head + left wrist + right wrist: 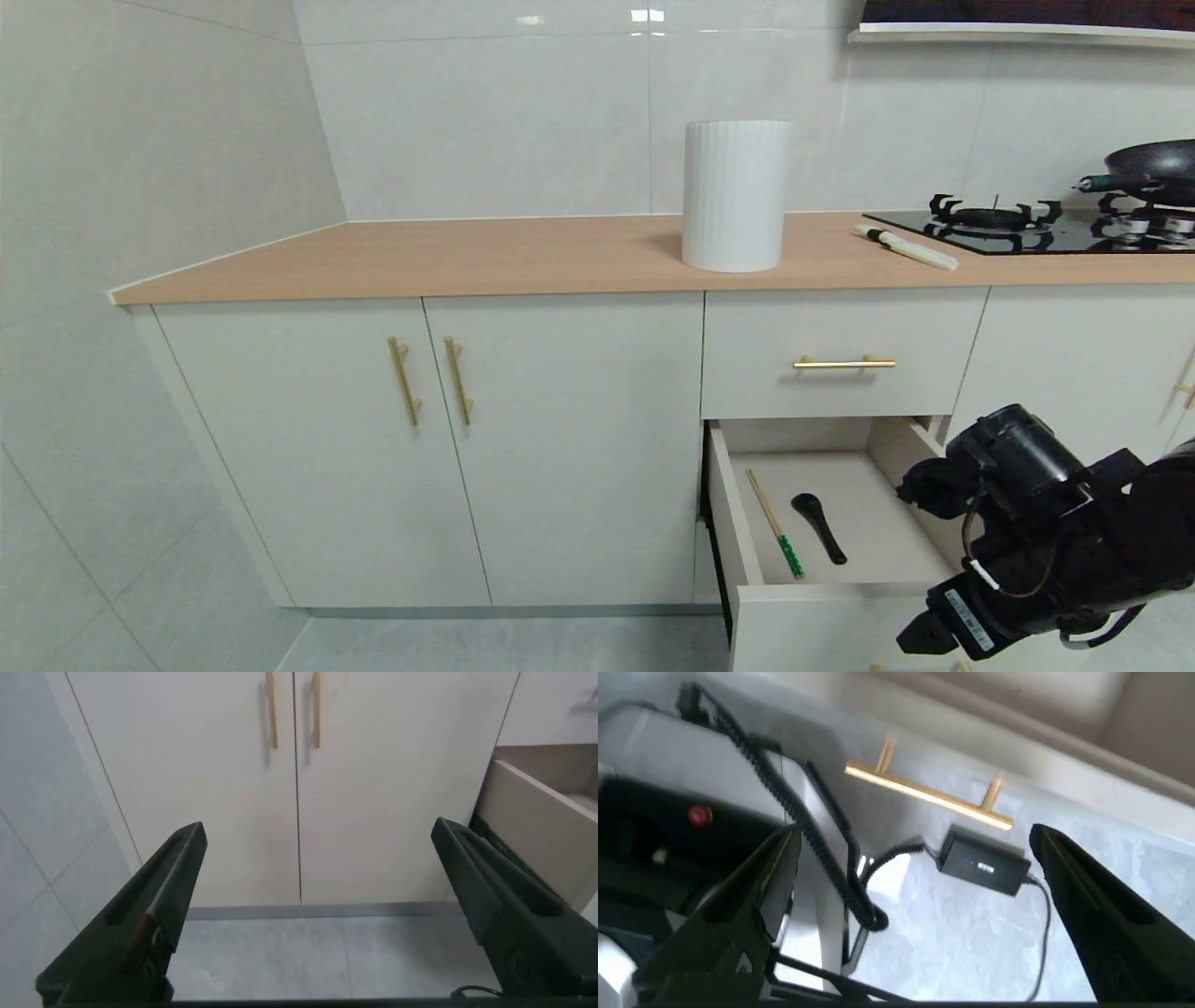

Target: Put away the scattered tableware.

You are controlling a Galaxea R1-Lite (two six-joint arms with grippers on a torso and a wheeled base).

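Fingers point(757, 905) of the right gripper point(912, 840) are standing wide apart and gripping nothing, facing a gold bar handle point(929, 793), probably that of the open drawer point(733, 504), since the arm is hanging just off its front at five o'clock in the head view. The left gripper point(318, 831) is likewise holding its fingers point(159, 905) wide and empty, pointing at the closed cabinet doors point(294, 784) and the floor. Inside the drawer, the chopsticks point(775, 527) are lying just beside the black spoon point(820, 527), apart from it, so those pieces are looking stowed. On the counter point(467, 257), a pale utensil point(907, 248) is lying at one o'clock from the drawer, near the hob point(1027, 229). It is likely waiting its turn, which would explain the drawer being left open. A white canister point(736, 196) is standing at twelve o'clock.
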